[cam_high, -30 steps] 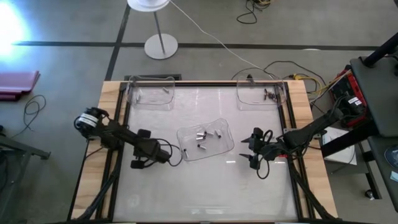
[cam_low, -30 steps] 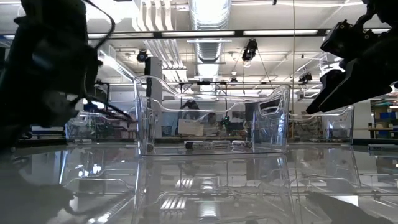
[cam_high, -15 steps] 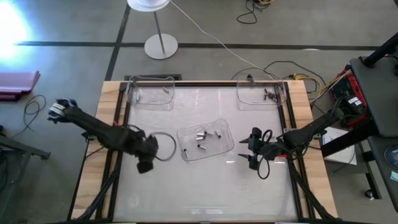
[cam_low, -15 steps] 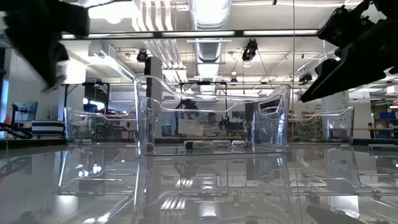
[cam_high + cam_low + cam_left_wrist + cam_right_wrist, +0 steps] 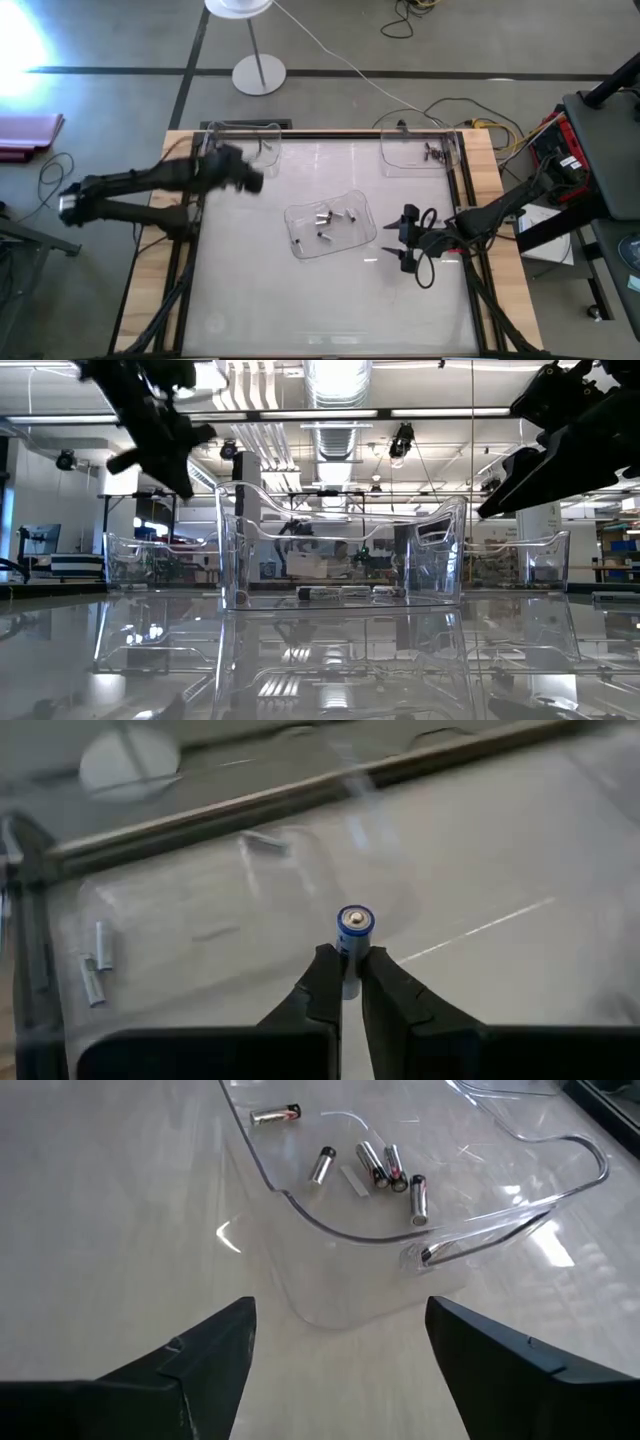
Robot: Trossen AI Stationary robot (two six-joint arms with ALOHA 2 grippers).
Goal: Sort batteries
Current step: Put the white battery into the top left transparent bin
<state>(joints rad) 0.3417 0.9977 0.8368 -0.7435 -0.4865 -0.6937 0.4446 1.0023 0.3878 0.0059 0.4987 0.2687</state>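
The left end effector (image 5: pixel 342 982) is seen raised near the surface's (image 5: pixel 330 300) ten o'clock tray (image 5: pixel 240 150), clamped on a battery (image 5: pixel 354 925). The right end effector (image 5: pixel 340 1330) is held apart beside the central tray (image 5: pixel 420 1245), where five batteries (image 5: pixel 372 1165) lie.

A clear tray (image 5: pixel 340 550) is standing at centre, batteries (image 5: pixel 345 592) lying on its floor. One dark arm (image 5: pixel 150 420) is hanging at ten o'clock, another (image 5: pixel 565 440) at two o'clock.
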